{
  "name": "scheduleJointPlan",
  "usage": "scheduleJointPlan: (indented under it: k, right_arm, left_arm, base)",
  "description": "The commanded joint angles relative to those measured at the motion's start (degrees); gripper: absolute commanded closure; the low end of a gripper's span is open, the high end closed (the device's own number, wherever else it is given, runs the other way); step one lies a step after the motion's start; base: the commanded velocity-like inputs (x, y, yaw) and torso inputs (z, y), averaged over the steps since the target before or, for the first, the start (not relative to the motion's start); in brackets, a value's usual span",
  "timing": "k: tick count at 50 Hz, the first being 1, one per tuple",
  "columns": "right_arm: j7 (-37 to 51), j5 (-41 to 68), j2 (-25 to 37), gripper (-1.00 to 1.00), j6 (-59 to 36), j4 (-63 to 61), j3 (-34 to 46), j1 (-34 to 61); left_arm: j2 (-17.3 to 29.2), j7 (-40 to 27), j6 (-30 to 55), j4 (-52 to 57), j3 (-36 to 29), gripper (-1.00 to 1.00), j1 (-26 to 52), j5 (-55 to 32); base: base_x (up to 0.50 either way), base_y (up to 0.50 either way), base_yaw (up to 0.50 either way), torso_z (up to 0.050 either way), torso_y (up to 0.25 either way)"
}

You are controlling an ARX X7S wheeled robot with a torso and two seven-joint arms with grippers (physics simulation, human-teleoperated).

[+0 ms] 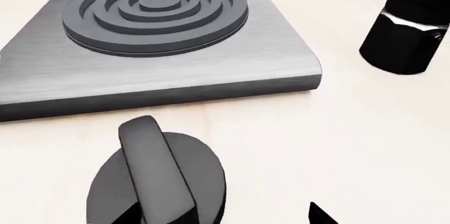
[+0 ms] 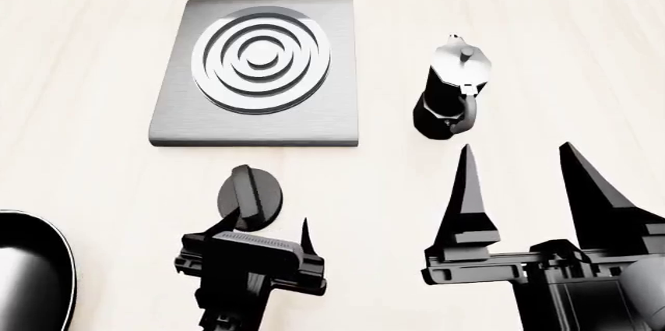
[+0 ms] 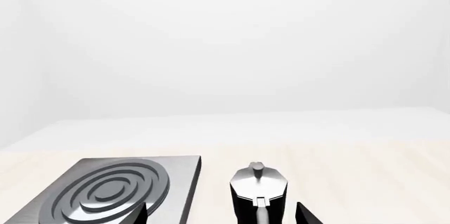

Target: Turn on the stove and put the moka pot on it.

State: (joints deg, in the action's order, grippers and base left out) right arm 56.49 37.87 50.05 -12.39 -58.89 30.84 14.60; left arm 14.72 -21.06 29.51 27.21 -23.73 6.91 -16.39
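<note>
At the near left, the left gripper is reaching with jaws apart around the knob, not yet gripping. The stove is lying bare beyond. Right of it, the moka pot is standing untouched, and the right gripper is hovering open nearby; both steps remain.

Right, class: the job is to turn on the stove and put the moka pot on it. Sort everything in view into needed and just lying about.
Needed: stove, knob, moka pot, left gripper, right gripper.
Lying about: frying pan.
</note>
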Motion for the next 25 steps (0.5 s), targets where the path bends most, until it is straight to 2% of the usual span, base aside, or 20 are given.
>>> scheduleJointPlan:
  k: [1, 25]
  right_arm:
    - [-1.4, -1.3, -0.7, -1.00, 0.9, 0.4, -0.2, 0.8]
    - [0.3, -0.8, 0.7, -1.00, 1.6, 0.0, 1.4, 2.3]
  left_arm:
    - [-1.2, 1.5, -0.9, -0.6, 0.7, -1.00, 0.4, -0.2]
    - [-1.3, 1.4, 0.3, -1.8, -0.6, -1.00, 3.2, -0.2]
  base:
    - [0.00, 0.00, 0.00, 0.000, 0.000]
    - [0.00, 0.00, 0.00, 0.000, 0.000]
